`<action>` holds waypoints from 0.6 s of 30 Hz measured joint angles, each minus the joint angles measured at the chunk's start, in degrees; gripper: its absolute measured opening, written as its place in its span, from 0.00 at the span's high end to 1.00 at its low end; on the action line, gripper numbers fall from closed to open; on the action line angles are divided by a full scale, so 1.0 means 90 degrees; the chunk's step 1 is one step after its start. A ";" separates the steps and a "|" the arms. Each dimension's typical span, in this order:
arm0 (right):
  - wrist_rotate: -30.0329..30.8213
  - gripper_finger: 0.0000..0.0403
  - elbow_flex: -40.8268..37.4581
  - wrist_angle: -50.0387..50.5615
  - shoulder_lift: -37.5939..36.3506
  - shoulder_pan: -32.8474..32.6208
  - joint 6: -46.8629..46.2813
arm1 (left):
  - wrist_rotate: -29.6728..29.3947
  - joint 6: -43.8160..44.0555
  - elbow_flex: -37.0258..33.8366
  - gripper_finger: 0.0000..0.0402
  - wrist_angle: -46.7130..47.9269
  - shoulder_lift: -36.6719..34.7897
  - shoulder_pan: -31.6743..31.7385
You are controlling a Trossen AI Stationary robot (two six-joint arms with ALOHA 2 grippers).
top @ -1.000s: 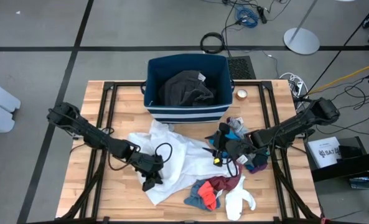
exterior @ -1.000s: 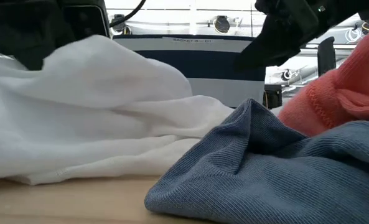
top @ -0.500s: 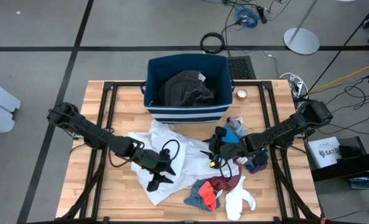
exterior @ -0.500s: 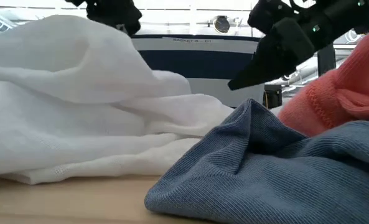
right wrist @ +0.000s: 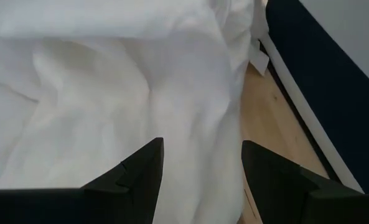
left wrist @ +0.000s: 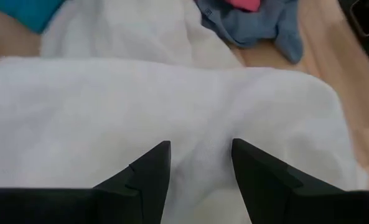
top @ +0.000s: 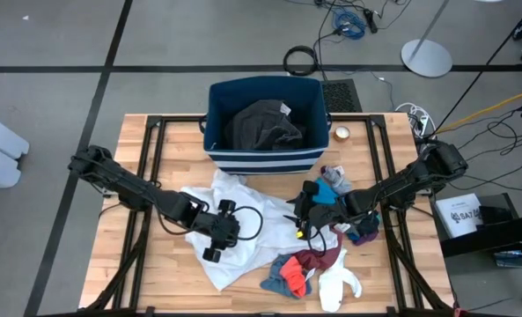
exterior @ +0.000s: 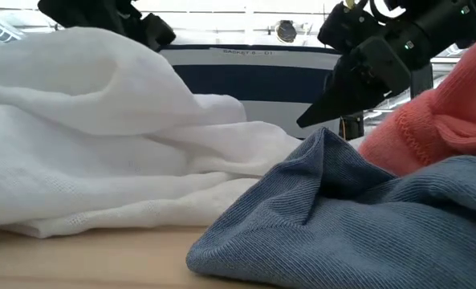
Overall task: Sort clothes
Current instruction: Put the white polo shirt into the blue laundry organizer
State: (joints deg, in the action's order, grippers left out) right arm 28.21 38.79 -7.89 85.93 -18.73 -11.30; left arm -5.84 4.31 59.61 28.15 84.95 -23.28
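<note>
white garment rumpled on table, small coloured pieces beside.

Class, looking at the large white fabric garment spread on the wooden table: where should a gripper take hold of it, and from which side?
Grip the raised fold of the large white fabric garment from above; that bunched ridge gives the fingers fabric to pinch, unlike the flat edges.

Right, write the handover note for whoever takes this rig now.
Left tool: open over the white garment, holding nothing.
Right tool: open at that garment's other edge, empty.
Done: a dark grey garment lies in the blue bin.
Left: the white garment, the white sock and the small coloured pieces are all on the table.
</note>
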 joint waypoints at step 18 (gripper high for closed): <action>0.0002 0.50 0.0000 0.0000 0.0000 0.0001 0.0001 | -0.0336 -0.0357 -0.0003 0.55 0.0487 0.0237 0.0006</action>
State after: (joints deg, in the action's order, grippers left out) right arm 28.23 38.79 -7.89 85.93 -18.72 -11.29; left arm -8.86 1.10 59.59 32.53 87.08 -23.22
